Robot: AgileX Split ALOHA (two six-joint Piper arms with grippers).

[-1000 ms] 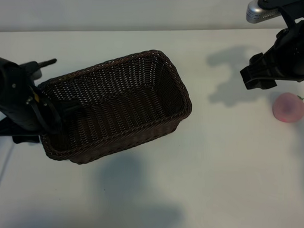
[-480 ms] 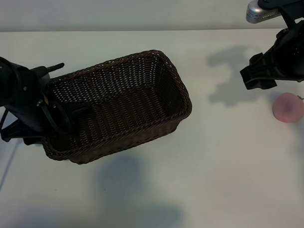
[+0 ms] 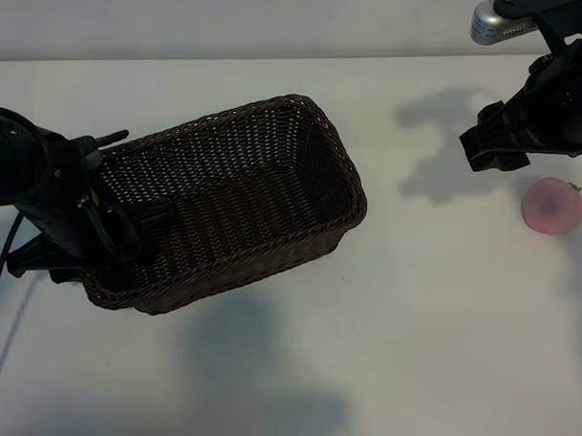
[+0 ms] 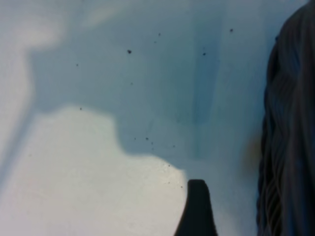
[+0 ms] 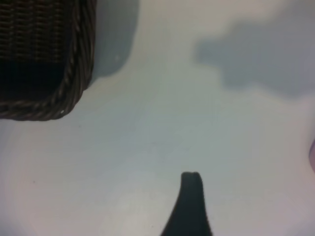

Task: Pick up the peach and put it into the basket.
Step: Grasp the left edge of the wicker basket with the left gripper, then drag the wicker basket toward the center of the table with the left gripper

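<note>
The peach, small and pale pink, lies on the white table at the far right; only a pink sliver of it shows in the right wrist view. The dark-brown wicker basket sits left of centre with nothing in it. My right gripper hovers open just behind and left of the peach, apart from it, with one dark finger showing. My left gripper is open at the basket's left end. One of its fingers stands just outside the woven wall, with a gap between them.
The white table stretches bare between basket and peach. The arms throw dark shadows on it. A black cable trails from the left arm at the table's left edge.
My left arm has shifted a little to the right, closer against the basket's left end. The right arm, the peach and the basket have stayed where they were.
</note>
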